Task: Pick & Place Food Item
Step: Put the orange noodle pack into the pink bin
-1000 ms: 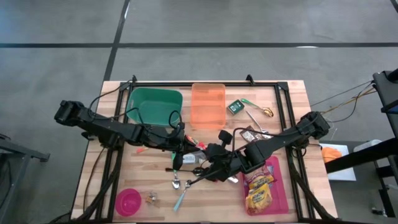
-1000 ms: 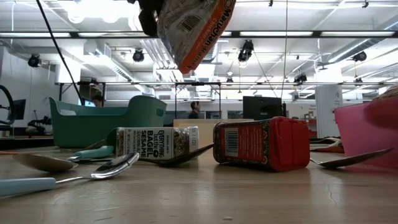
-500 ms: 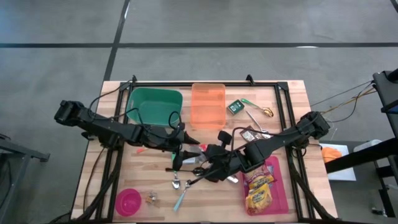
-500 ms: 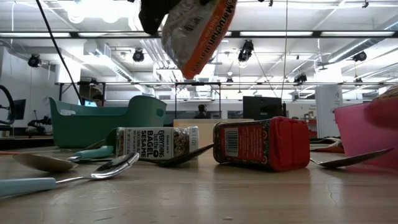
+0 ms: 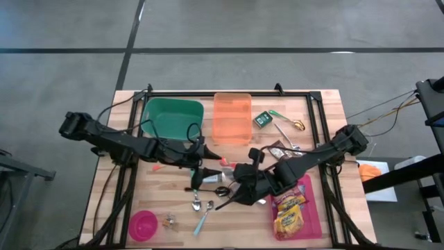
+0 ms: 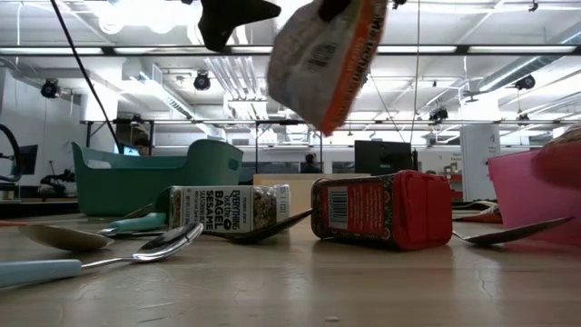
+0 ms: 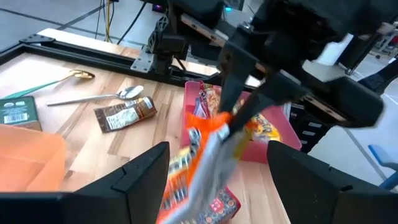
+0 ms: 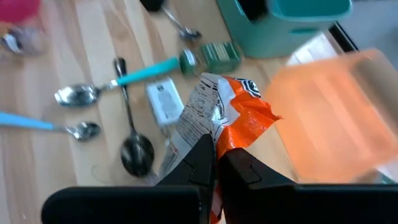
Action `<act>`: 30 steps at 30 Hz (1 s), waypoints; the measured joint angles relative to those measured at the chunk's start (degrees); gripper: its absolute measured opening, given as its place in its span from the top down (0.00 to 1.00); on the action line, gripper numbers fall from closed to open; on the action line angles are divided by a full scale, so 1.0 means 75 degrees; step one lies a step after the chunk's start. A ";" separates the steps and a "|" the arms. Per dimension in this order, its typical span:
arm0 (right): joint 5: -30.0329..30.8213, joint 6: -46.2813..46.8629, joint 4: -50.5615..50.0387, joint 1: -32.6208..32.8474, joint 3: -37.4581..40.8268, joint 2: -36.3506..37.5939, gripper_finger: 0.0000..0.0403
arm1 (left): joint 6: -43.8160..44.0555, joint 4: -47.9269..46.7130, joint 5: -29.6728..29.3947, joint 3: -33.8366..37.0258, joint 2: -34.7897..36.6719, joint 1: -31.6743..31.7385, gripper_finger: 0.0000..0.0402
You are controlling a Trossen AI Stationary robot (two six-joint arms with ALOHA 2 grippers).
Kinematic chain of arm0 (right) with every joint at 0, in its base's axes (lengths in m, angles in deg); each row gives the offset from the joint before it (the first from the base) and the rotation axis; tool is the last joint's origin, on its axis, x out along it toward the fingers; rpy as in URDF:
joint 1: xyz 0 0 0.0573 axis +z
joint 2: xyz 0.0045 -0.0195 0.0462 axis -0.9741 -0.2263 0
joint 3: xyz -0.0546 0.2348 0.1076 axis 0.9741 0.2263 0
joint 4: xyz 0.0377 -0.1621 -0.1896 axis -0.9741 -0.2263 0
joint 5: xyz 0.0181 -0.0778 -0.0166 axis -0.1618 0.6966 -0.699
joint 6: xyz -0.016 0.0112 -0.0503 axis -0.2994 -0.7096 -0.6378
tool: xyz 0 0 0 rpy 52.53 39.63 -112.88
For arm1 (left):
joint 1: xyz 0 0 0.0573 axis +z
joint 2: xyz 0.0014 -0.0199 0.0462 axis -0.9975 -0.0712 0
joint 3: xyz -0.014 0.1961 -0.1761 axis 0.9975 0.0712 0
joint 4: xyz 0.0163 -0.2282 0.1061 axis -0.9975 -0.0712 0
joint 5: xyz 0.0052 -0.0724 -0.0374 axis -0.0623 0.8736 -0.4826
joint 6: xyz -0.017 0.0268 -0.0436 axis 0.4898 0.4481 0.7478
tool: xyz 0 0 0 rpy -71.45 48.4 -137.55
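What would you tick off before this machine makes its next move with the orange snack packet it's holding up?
1. Right pincer shut on the crinkled orange-and-silver snack packet: ok.
2. Left pincer open, fingers spread on either side of the packet: ok.
3. Packet lifted above the red plastic jar and the spoons lying on the wooden table: ok.
4. Left pincer out of the packet's way: not ok, the packet hangs between its fingers.
5. Room left in the pink plastic tray, which already holds snack packets: cannot tell.
6. Which container the packet is meant for: cannot tell.
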 joint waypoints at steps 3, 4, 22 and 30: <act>0.0011 0.0435 -0.0854 0.0105 -0.0261 0.0021 0.98 | 0.0065 -0.0299 -0.0136 -0.0001 0.0137 0.0000 0.32; 0.0017 0.0597 -0.1163 0.0152 -0.0377 0.0024 0.98 | 0.0100 -0.0395 -0.0188 -0.0002 0.0194 0.0000 0.32; -0.1029 0.4437 -0.5059 0.1829 -0.1330 0.0297 0.98 | 0.0366 -0.0996 -0.0599 0.0012 0.0517 -0.0003 0.31; -0.2236 0.4332 -0.5067 0.2330 -0.1310 0.0330 0.98 | 0.0170 -0.0993 -0.0605 0.0012 0.0520 0.0000 0.31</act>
